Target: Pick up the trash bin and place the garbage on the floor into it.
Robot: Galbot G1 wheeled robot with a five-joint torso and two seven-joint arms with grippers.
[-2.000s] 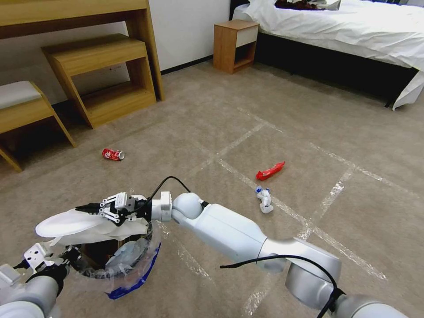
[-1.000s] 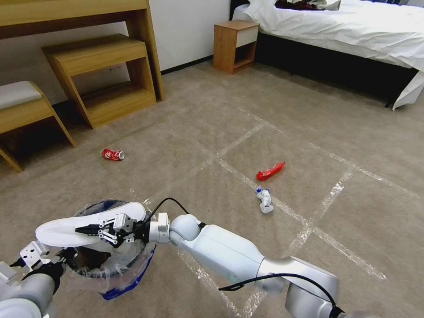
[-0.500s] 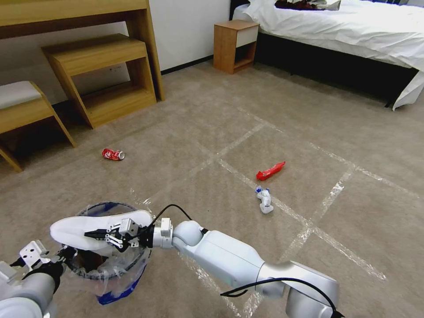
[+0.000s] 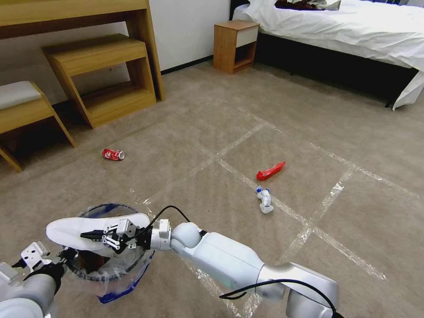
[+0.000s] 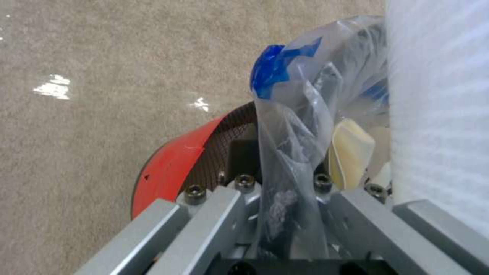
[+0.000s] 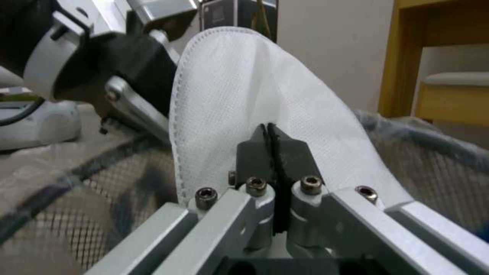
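The trash bin [image 4: 115, 270], round with a crinkled clear liner and a red wall [image 5: 168, 164], hangs just above the floor [image 4: 247, 132] at my lower left. My left gripper [image 4: 65, 257] is shut on its rim and liner [image 5: 285, 126]. A white flat slipper [image 4: 70, 230] lies across the bin's mouth, with my right gripper [image 4: 90, 234] shut on it from the right. In the right wrist view the pads [image 6: 261, 147] press together against the slipper [image 6: 229, 95]. More garbage lies on the carpet: a red can [image 4: 113, 154], a red wrapper [image 4: 270, 171] and a crumpled white-and-blue piece [image 4: 264, 200].
Wooden step-like shelves [image 4: 101, 75] and a bench [image 4: 22, 110] stand along the far left wall. A small nightstand [image 4: 234, 44] and a bed [image 4: 344, 35] are at the back right. Shiny tape strips [image 4: 309, 225] cross the open carpet.
My right gripper has carried the slipper down from above the bin until it rests across the bin's mouth. The bin has shifted slightly in my left gripper.
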